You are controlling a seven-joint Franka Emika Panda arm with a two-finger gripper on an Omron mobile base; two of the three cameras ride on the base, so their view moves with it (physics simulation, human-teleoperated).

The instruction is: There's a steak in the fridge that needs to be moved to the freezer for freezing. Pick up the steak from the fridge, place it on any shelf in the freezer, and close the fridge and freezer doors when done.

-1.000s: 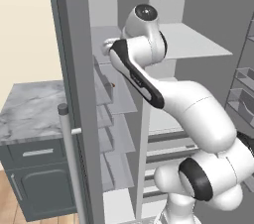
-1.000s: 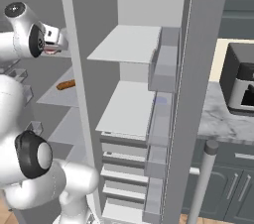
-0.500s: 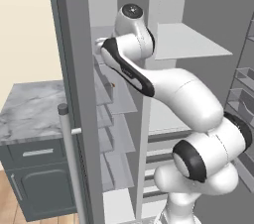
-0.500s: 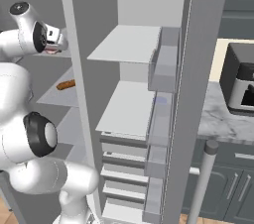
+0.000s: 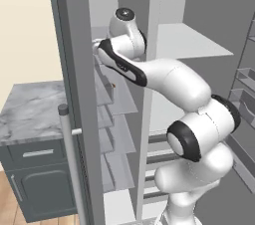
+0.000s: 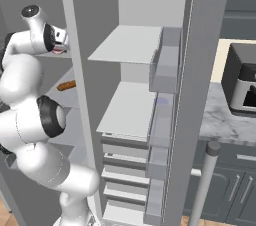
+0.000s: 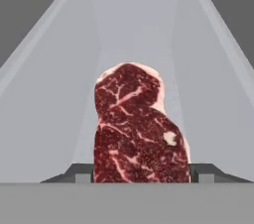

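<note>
The steak [image 7: 139, 129], a dark red marbled slab, stands between my gripper's [image 7: 141, 172] two dark fingertips [image 7: 82, 173], and the gripper is shut on it. Below and ahead of it stretches a translucent grey shelf [image 7: 54, 119] of the freezer. From the right base view the hand [image 6: 58, 42] reaches into the narrow freezer compartment at upper-shelf height, with a sliver of pink meat under it. In the left base view the wrist passes behind the edge of the open freezer door [image 5: 74, 99]. The fridge's white shelves [image 6: 132, 45] lie to the right, and its door [image 6: 200, 70] stands open.
A small orange-brown item [image 6: 66, 86] lies on a lower freezer shelf [image 5: 119, 102]. White drawers [image 6: 125, 167] fill the fridge's lower part. A marble counter [image 5: 30, 114] sits left of the unit. To its right a dark appliance [image 6: 242, 85] stands on another counter.
The arm has stretched further into the freezer, carrying the hand and steak deeper over the upper glassy shelf. The grip has stayed the same.
</note>
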